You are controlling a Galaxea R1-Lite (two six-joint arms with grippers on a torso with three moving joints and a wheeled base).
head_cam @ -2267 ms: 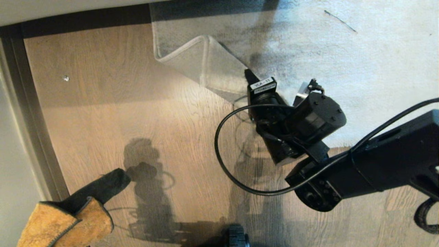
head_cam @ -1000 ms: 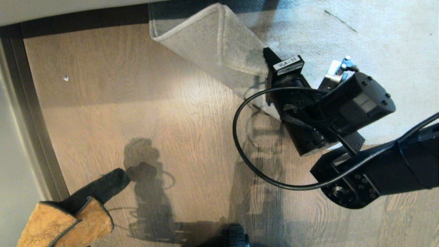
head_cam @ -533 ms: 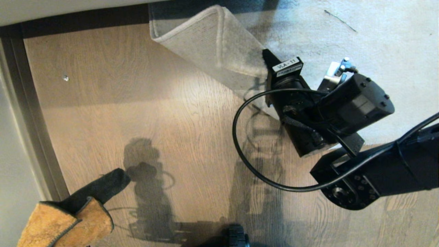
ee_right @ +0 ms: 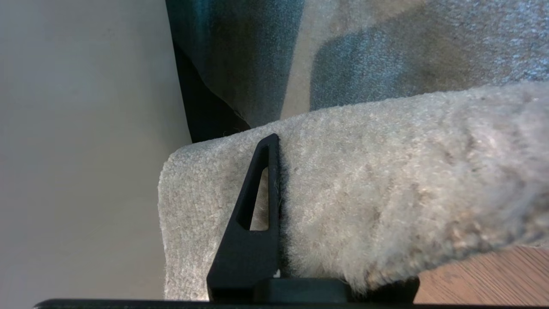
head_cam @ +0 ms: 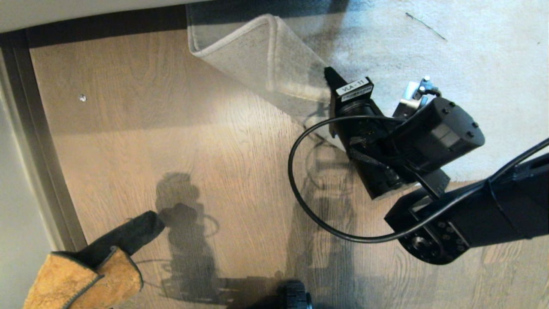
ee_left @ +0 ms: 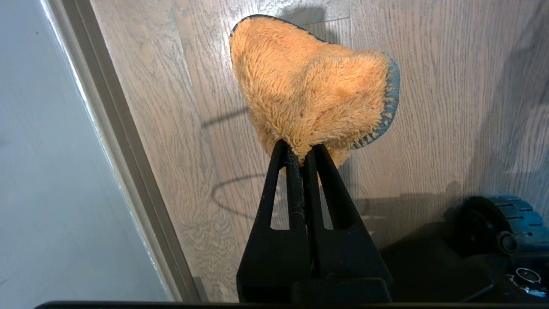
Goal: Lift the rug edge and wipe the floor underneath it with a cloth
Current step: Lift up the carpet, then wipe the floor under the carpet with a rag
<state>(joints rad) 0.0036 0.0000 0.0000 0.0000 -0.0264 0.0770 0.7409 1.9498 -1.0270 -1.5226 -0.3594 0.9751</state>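
Grey rug edge (head_cam: 266, 64) hangs lifted in the outstretched right gripper (head_cam: 328, 75).

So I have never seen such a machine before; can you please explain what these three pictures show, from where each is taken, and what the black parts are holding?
This is a robot with two arms, each ending in a gripper with two black fingers. The wide picture comes from a camera on its head, looking down at the wooden floor. The other two come from cameras on the wrists, just behind the fingers.

On the floor lies a large grey rug. The right gripper has pinched the rug edge and holds it lifted and folded back, so the paler underside shows. In the right wrist picture one finger presses against the pile.

The left gripper is shut on the orange cloth, low at the robot's left, above the floor near the dark skirting strip.
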